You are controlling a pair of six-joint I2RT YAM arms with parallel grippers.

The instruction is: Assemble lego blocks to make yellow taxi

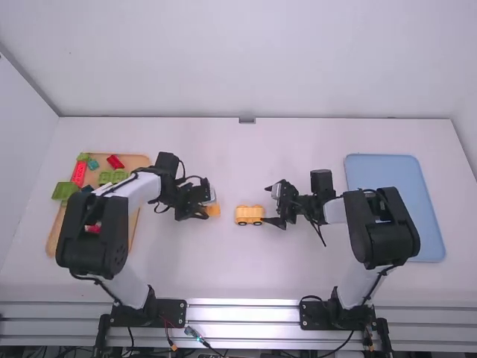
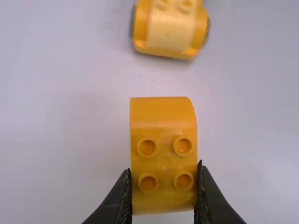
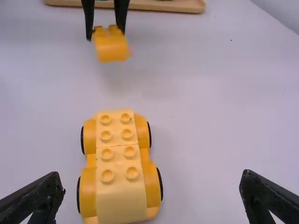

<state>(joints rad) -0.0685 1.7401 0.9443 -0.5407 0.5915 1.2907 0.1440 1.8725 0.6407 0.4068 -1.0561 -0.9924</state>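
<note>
A yellow block [image 2: 163,156] with four studs and one rounded end is being held by the left pincer [image 1: 209,206], its fingers being pressed against two opposite sides. The block is being suspended above the surface [image 1: 246,268], to the left of a yellow car base [image 1: 249,215], and the two are being separated by a gap. The car base is being carried upright on the surface, well in from the left and right edges, its studded top being turned upward and its long sides being flanked by black-edged wheels [image 3: 160,184]. The right pincer [image 1: 265,204] is being held wide, its fingers being spread just beside the right end of the car base. Toward the surface's left edge, red blocks [image 1: 78,173], green blocks [image 1: 65,190] and a teal block [image 1: 93,163] are being carried by a wooden tray [image 1: 139,159], which is being partly covered by the left arm. Near the right edge, a blue tray [image 1: 384,175] is being partly covered by the right arm.
</note>
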